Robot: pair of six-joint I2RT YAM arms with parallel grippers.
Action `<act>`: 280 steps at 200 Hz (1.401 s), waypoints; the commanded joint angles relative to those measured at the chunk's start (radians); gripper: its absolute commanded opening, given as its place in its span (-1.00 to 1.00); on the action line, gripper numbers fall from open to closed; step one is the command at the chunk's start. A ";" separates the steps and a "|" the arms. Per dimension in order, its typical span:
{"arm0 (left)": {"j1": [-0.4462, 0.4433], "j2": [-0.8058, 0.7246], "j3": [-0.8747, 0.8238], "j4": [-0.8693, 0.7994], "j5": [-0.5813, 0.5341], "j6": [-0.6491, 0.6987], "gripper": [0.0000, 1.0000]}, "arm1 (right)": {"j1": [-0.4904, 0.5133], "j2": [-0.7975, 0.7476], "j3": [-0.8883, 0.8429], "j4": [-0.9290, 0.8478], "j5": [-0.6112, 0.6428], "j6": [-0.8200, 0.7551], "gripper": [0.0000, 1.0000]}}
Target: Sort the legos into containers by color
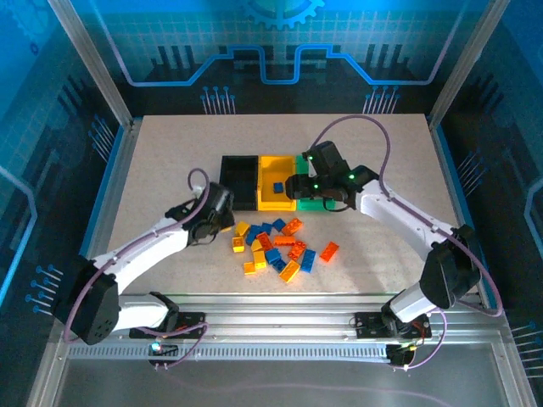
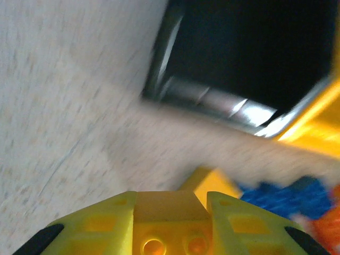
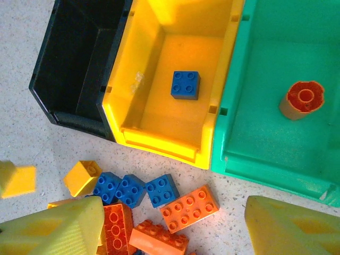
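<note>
The black bin (image 1: 238, 180), yellow bin (image 1: 273, 174) and green bin (image 3: 265, 85) stand joined in a row. A blue lego (image 3: 186, 85) lies in the yellow bin, and an orange-red one (image 3: 302, 99) in the green bin. The loose pile of legos (image 1: 280, 248) in yellow, blue and orange-red lies just in front of the bins. My left gripper (image 2: 169, 220) is shut on a yellow lego (image 2: 170, 212), low over the table left of the pile and near the black bin (image 2: 249, 48). My right gripper (image 3: 175, 234) hangs open and empty above the yellow and green bins.
An orange brick (image 3: 189, 209), blue bricks (image 3: 162, 189) and a yellow brick (image 3: 82, 177) lie closest to the bins' front walls. The right arm (image 1: 399, 212) covers part of the green bin from above. Bare tabletop (image 1: 161, 153) spreads left of the black bin.
</note>
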 commanded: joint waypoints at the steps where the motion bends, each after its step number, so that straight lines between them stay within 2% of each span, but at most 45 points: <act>1: 0.011 0.060 0.160 -0.025 -0.061 0.073 -0.62 | -0.018 -0.045 -0.041 0.015 -0.008 0.025 0.44; 29: 0.039 0.231 0.316 -0.002 -0.119 0.109 -0.63 | -0.025 -0.078 -0.083 0.014 -0.006 0.032 0.45; 85: 0.079 0.584 0.629 -0.068 -0.132 0.148 -0.61 | -0.038 -0.164 -0.160 -0.019 -0.006 0.034 0.45; 97: 0.079 0.629 0.671 -0.092 -0.138 0.151 -0.52 | -0.039 -0.184 -0.180 -0.028 -0.010 0.039 0.45; 126: 0.081 0.657 0.704 -0.099 -0.117 0.128 -0.07 | -0.039 -0.225 -0.244 -0.048 -0.015 0.062 0.47; 162: 0.064 0.585 0.701 -0.075 -0.080 0.113 0.30 | -0.044 -0.276 -0.314 -0.061 -0.017 0.118 0.49; 174: 0.054 0.534 0.685 -0.061 -0.069 0.114 0.54 | -0.045 -0.289 -0.332 -0.074 -0.012 0.141 0.52; 191: 0.032 0.435 0.625 -0.018 -0.046 0.109 0.97 | -0.045 -0.291 -0.356 -0.103 0.013 0.182 0.54; 249: -0.119 0.040 0.252 0.085 -0.035 0.077 0.98 | -0.049 -0.212 -0.497 -0.064 0.004 0.342 0.55; 280: -0.150 -0.153 0.036 0.080 -0.011 0.015 0.98 | -0.050 -0.107 -0.492 -0.040 0.001 0.382 0.49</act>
